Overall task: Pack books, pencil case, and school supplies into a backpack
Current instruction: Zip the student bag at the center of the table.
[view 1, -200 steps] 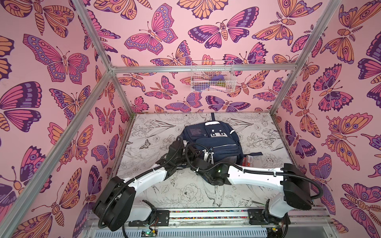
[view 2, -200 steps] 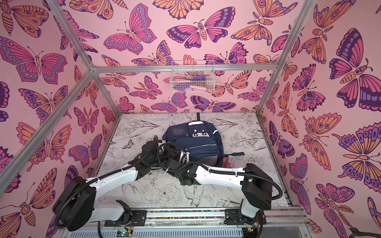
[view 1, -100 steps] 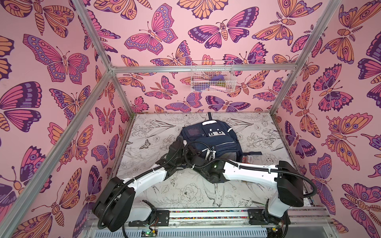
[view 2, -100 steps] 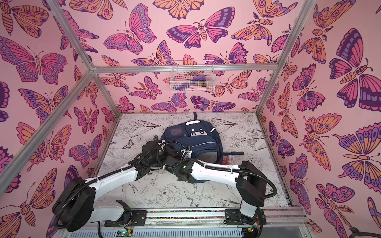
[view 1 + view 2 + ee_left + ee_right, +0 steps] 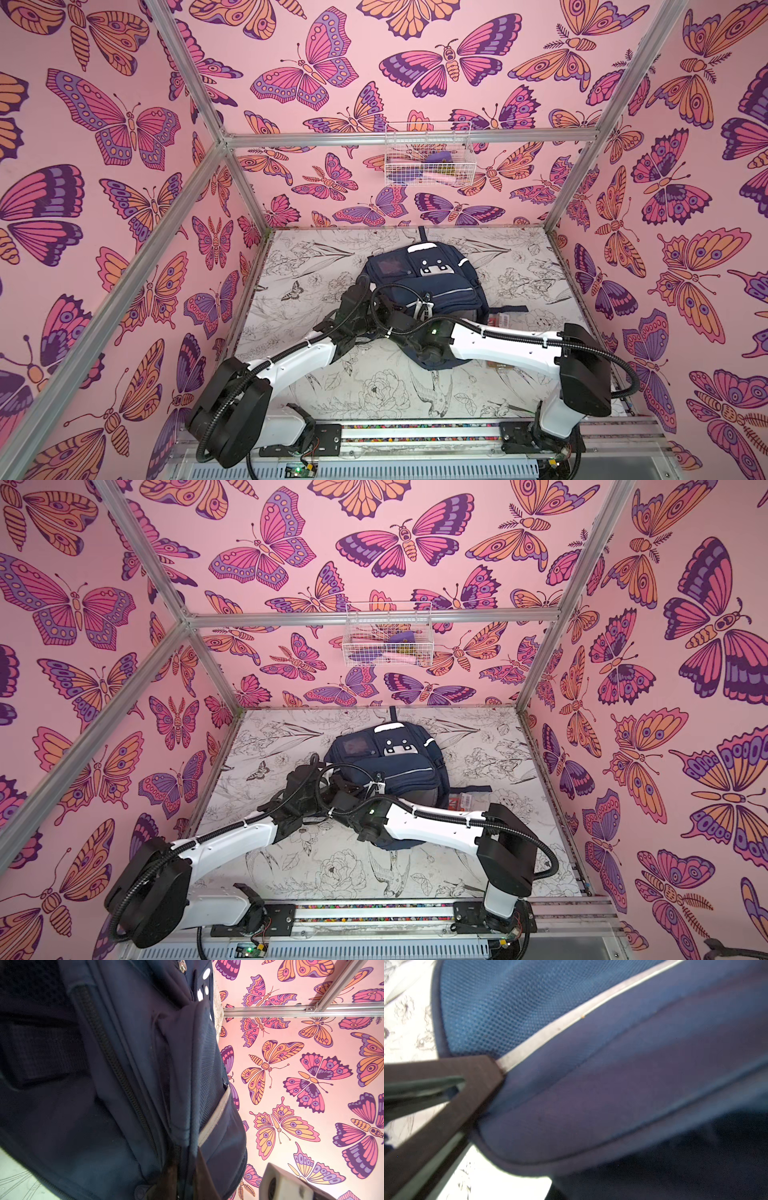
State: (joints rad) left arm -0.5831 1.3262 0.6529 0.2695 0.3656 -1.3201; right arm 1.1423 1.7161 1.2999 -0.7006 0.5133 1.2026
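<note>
Backpack (image 5: 432, 286): flat on table (image 5: 316, 257), front up; left gripper (image 5: 185, 1167) pinched shut on its side fabric; right gripper (image 5: 409, 309) closed at mesh pocket (image 5: 508, 1012) edge, hold unclear. Step: likely opening the bag; next, draw it apart steadily.
</note>
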